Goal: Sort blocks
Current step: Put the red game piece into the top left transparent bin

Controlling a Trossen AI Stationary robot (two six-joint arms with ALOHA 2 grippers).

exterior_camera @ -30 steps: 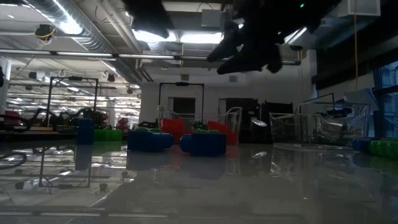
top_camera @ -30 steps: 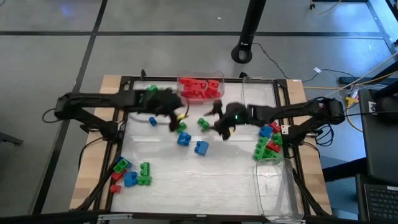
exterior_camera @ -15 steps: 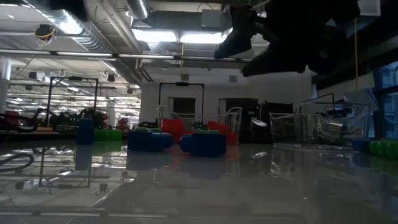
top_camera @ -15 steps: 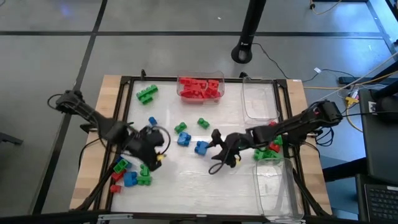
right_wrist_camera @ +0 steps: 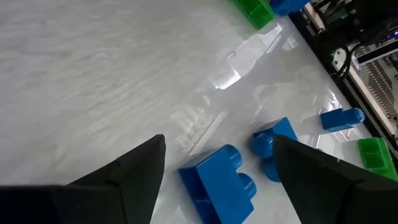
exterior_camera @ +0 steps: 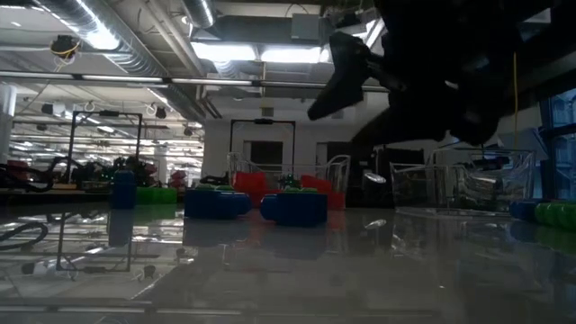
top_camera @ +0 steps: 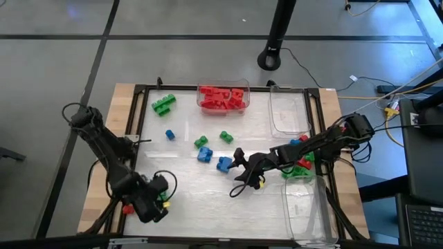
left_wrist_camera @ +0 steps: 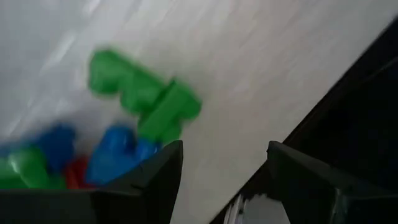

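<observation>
Left claw (top_camera: 154, 205) hangs open and empty over the counter's (top_camera: 208, 200) near-left corner. In its wrist view the near-left pile of blocks (left_wrist_camera: 127, 134) lies just ahead of the fingertips: a green block (left_wrist_camera: 146, 96) with its long axis slanted across the gap, blue and red ones beside it. Left arm is plainly nearer this pile.

Right claw (top_camera: 242, 181) hovers mid-counter, jaws apart, nothing held. A blue block (right_wrist_camera: 219, 178) sits just ahead between its fingers, long axis slanted to the jaw line, a second blue block (right_wrist_camera: 277, 144) just beyond; likely the right arm's pick.

Farther back: loose blue and green blocks, a green cluster (top_camera: 163, 104) far left, red blocks in the far bin (top_camera: 222, 97), and a green-blue pile (top_camera: 299, 162) at the right edge.
</observation>
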